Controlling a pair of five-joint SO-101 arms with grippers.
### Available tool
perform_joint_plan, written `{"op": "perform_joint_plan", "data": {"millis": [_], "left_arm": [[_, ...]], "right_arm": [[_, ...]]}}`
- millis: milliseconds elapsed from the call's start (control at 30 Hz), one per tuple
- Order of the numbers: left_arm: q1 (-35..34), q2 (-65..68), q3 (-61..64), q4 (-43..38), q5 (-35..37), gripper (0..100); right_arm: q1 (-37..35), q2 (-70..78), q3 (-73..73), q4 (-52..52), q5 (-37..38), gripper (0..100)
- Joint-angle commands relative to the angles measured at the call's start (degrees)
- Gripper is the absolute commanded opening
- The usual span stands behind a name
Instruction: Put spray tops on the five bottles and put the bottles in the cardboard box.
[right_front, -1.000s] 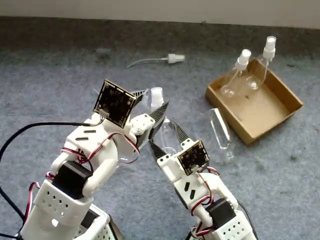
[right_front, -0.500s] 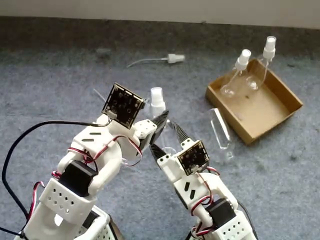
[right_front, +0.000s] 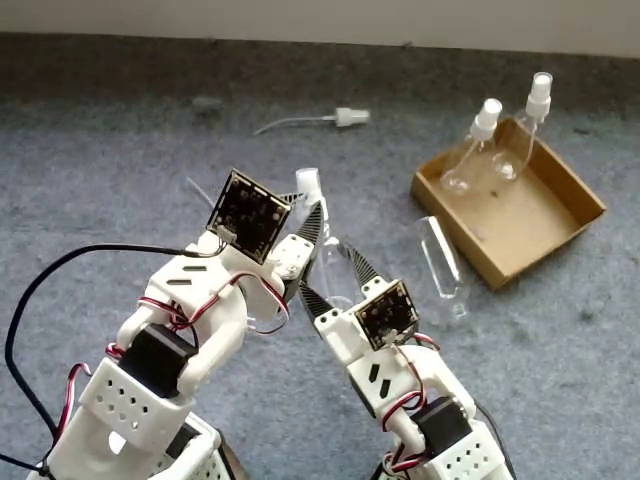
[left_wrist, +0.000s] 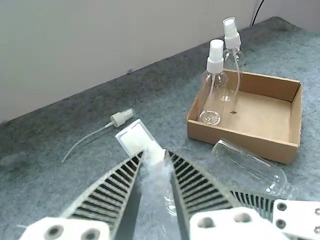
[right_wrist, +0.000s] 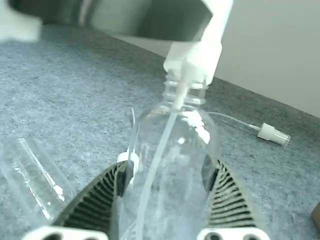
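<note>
Between the left gripper's (left_wrist: 155, 157) ribbed fingers (left_wrist: 115, 185), pressed in from both sides, sits a white spray top (left_wrist: 135, 139), pinched just under its head. Its collar rests at the neck of a clear bottle (right_wrist: 170, 165), and the dip tube runs down inside the glass-clear body. That bottle is held upright above the grey mat (right_front: 120, 150), clamped around its belly by the right gripper's (right_wrist: 167, 170) fingers (right_wrist: 95, 200).

Compared with a second ago, the left arm has barely moved but its gripper has closed, and the top still sits over the neck. The right gripper and bottle are where they were. This looks like the seating or twisting-on step for a third bottle. Whether the collar is fully home cannot be told.

Farther out, an uncapped bottle (right_front: 440, 258) lies on its side just beside the cardboard box (right_front: 590, 205). Two finished bottles (right_front: 470, 150) (right_front: 525, 130) lean in the box's far corner. A loose spray top with its long tube (right_front: 340, 117) lies well apart on the mat. Judging by this, the held bottle must still go into the box, and the lying one still needs its top.
</note>
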Motion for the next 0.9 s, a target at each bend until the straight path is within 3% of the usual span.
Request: {"op": "perform_joint_plan", "data": {"millis": [0, 200, 867], "left_arm": [[0.84, -1.27, -0.4, -1.32, 0.26, 1], [4.35, -1.36, 2.95, -1.58, 0.18, 1], [4.79, -1.45, 2.77, -1.58, 0.09, 1]], "right_arm": [[-0.22, -0.92, -0.04, 0.04, 0.09, 7.3], [-0.22, -0.92, -0.04, 0.04, 0.09, 7.3], [-0.22, -0.92, -0.04, 0.04, 0.09, 7.3]]}}
